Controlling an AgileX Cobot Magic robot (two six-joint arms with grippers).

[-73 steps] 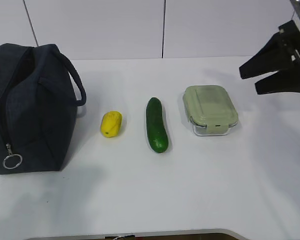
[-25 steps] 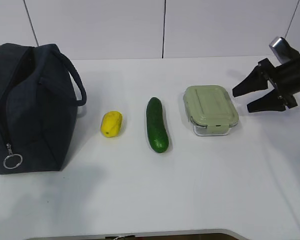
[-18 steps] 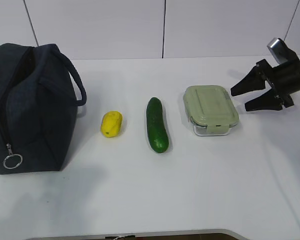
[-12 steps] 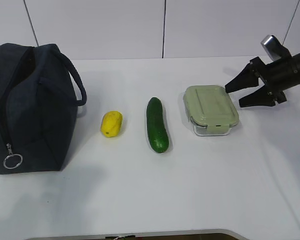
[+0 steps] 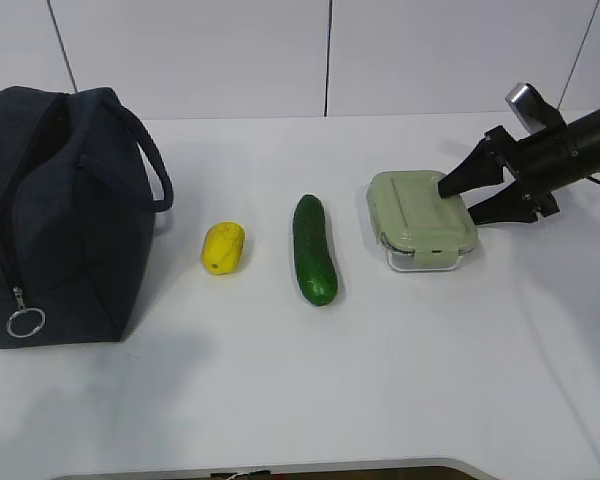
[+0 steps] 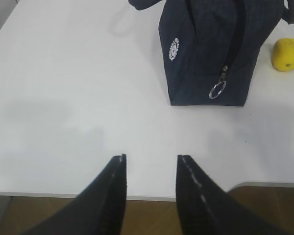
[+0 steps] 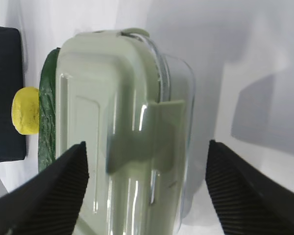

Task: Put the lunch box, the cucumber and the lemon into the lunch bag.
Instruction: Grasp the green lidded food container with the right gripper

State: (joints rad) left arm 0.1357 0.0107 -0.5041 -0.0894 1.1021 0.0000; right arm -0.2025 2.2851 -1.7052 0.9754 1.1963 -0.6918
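The lunch box (image 5: 420,218) with its sage-green lid lies on the table right of centre. My right gripper (image 5: 456,201) is open, with one finger over the box's right edge and the other beside it. In the right wrist view the lunch box (image 7: 122,147) fills the gap between the two fingers (image 7: 63,181); contact cannot be told. The cucumber (image 5: 314,250) and lemon (image 5: 223,247) lie left of the box. The navy lunch bag (image 5: 60,210) stands at the far left, zipper ring (image 5: 25,322) hanging. My left gripper (image 6: 150,159) is open and empty over the table's near edge, facing the bag (image 6: 210,54).
The white table (image 5: 310,390) runs up to a white wall behind. The table's front edge (image 6: 63,195) lies right under my left gripper. The lemon (image 6: 286,55) shows beside the bag in the left wrist view.
My right gripper has come down and moved left from the right side, from clear of the lunch box to straddling its right end. Nothing else has moved.
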